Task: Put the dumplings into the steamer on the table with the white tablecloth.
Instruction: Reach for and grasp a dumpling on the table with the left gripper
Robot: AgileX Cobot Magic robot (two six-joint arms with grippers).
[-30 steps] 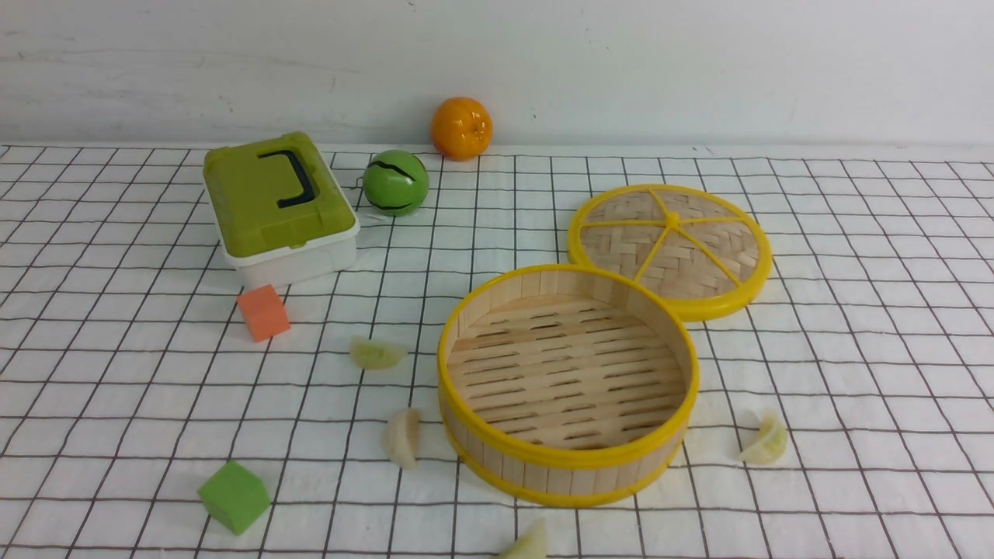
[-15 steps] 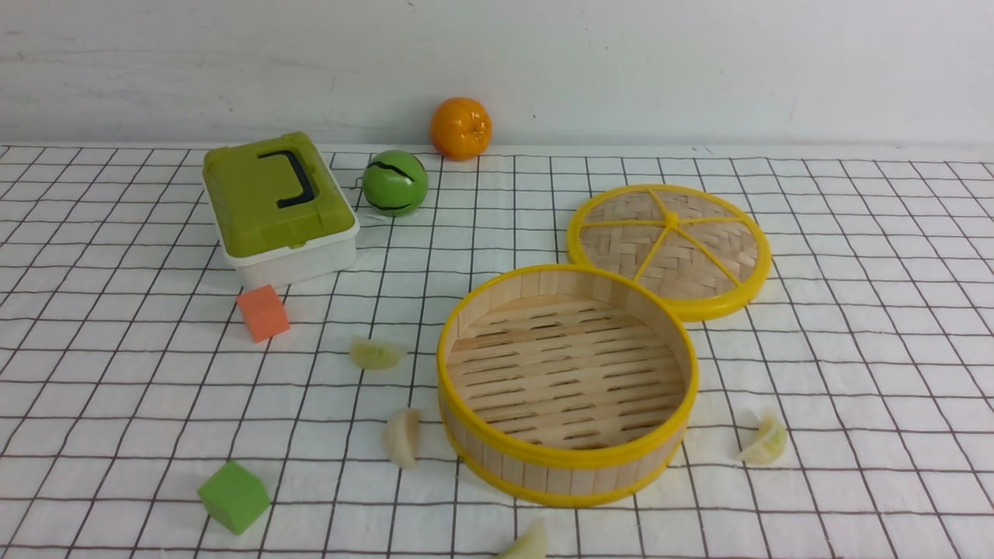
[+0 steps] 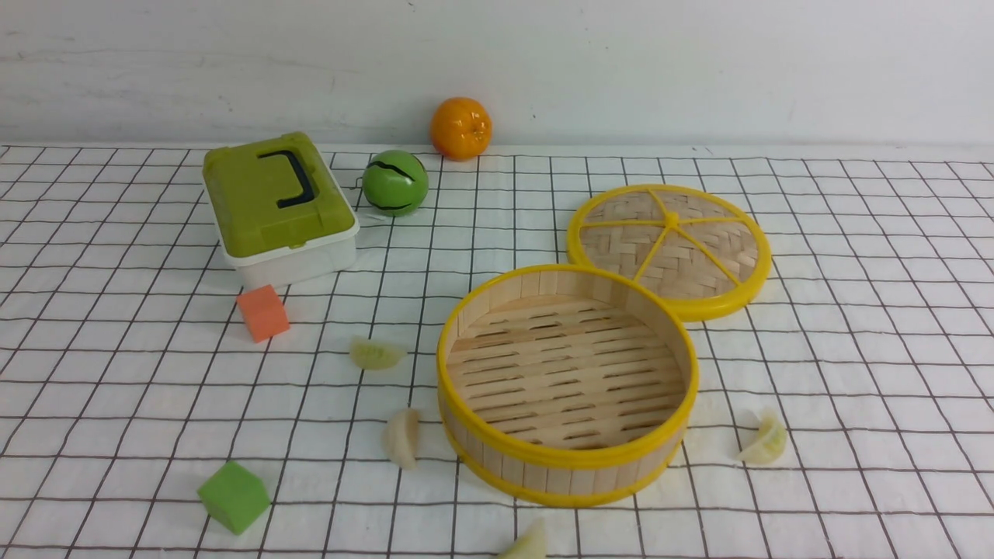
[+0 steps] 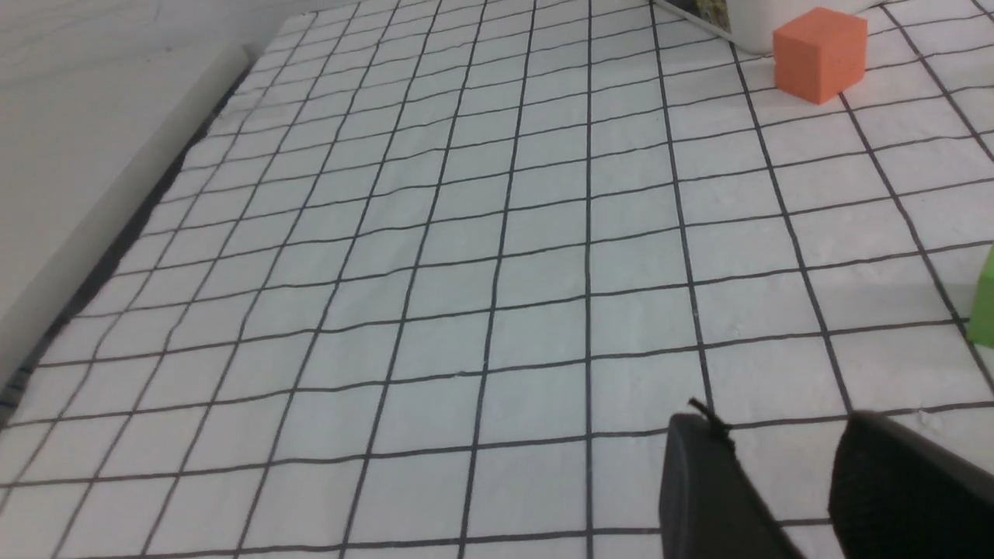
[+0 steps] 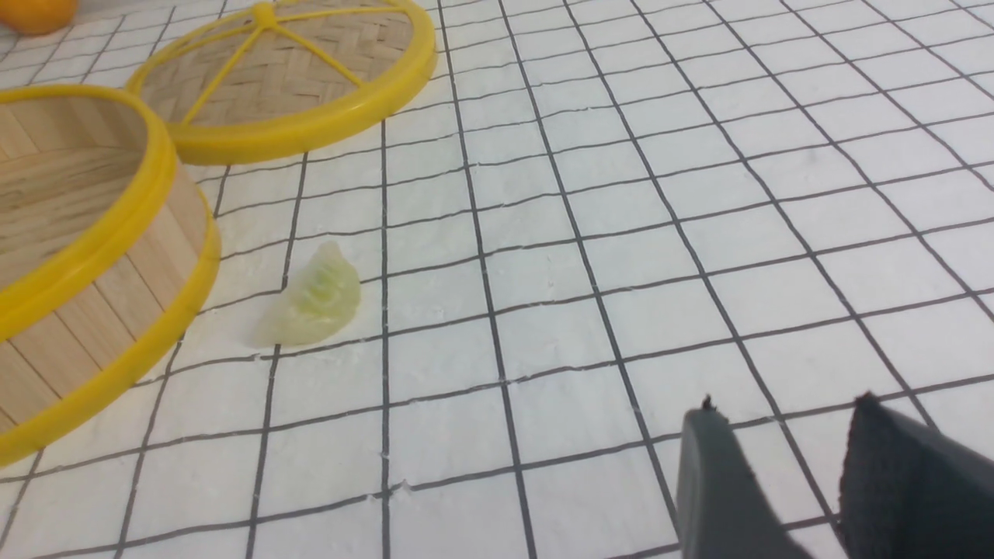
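The bamboo steamer [image 3: 567, 466] stands empty on the white grid tablecloth [image 3: 854, 310], near the front middle. Four pale dumplings lie on the cloth around it: one [image 3: 376, 354] to its left, one [image 3: 403, 438] against its left side, one [image 3: 528, 543] at the front edge, one [image 3: 766, 442] to its right. The right one also shows in the right wrist view [image 5: 311, 299] beside the steamer [image 5: 93, 233]. Neither arm shows in the front view. My left gripper [image 4: 773, 423] is open and empty above bare cloth. My right gripper [image 5: 784, 407] is open and empty.
The flat woven lid [image 3: 669, 248] lies behind the steamer on the right. A green-lidded box [image 3: 276, 206], a green ball [image 3: 394, 182] and an orange [image 3: 461, 128] stand at the back. An orange cube [image 3: 263, 312] and a green cube [image 3: 234, 497] lie at the left.
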